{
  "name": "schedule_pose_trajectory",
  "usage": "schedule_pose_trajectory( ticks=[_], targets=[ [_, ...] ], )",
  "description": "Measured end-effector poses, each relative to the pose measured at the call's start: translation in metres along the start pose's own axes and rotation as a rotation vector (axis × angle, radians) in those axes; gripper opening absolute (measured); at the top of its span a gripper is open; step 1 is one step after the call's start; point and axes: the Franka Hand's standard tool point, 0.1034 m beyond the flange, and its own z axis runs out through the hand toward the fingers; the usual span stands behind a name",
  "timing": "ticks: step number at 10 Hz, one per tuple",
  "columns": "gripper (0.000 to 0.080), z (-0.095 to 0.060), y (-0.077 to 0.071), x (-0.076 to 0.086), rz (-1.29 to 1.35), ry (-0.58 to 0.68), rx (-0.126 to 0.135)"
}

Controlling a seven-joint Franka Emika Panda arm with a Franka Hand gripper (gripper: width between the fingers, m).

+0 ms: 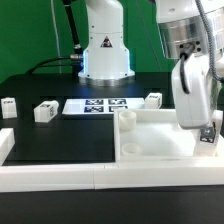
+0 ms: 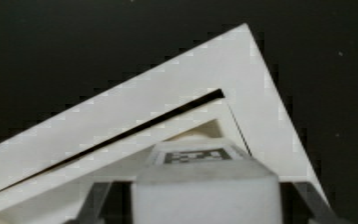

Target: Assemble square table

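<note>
Over the black table (image 1: 60,138) the arm (image 1: 192,80) points down, gripper (image 1: 205,133) pinching a tagged leg (image 2: 199,160) above the square top (image 1: 160,137).

one square top (image 1: 165,140). four legs: leg (image 1: 8,107), leg (image 1: 44,112), leg (image 1: 153,100), leg (image 2: 202,170). one marker board (image 1: 97,105). one border wall (image 1: 60,178).
</note>
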Motion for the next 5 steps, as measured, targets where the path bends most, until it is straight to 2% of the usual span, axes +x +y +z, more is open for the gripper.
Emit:
schedule_pose_trajectory(
  ticks=[2,3,4,5],
  targets=[
    [0.0294,-0.0004,-0.0005,0.0008,-0.007,0.004,0.002],
    [0.0354,0.0005,0.0003,0.001,-0.017,0.004,0.0],
    [0.0489,0.0016,0.0008,0.0009,-0.018,0.005,-0.002],
    [0.0489,0.0017,0.0009,0.0009,-0.021,0.005,-0.002]
  ],
)
